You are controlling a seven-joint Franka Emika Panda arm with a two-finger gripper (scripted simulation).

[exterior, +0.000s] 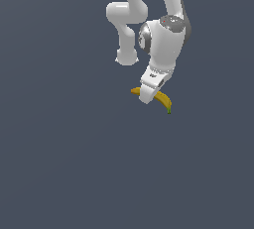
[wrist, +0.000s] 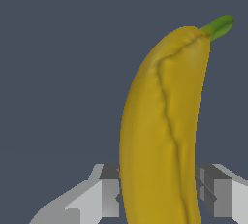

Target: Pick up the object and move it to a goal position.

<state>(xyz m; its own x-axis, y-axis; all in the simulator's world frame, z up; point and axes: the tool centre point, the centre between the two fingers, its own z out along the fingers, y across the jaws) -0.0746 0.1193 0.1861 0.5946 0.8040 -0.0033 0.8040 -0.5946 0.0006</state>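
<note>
The yellow banana [exterior: 162,100] with its dark green stem tip lies across my white gripper [exterior: 147,96] in the exterior view, its ends sticking out on both sides. In the wrist view the banana [wrist: 160,121] runs lengthwise between the two fingers [wrist: 109,194], and its green stem points away from the hand. Both pads sit against the banana's sides, so my gripper [wrist: 157,191] is shut on it. The middle of the banana is hidden behind the hand in the exterior view. I cannot tell whether the banana rests on the surface or hangs above it.
A plain dark grey surface [exterior: 59,163] fills both views. The white arm [exterior: 163,34] reaches down from the top of the exterior view. No other objects or goal marker show.
</note>
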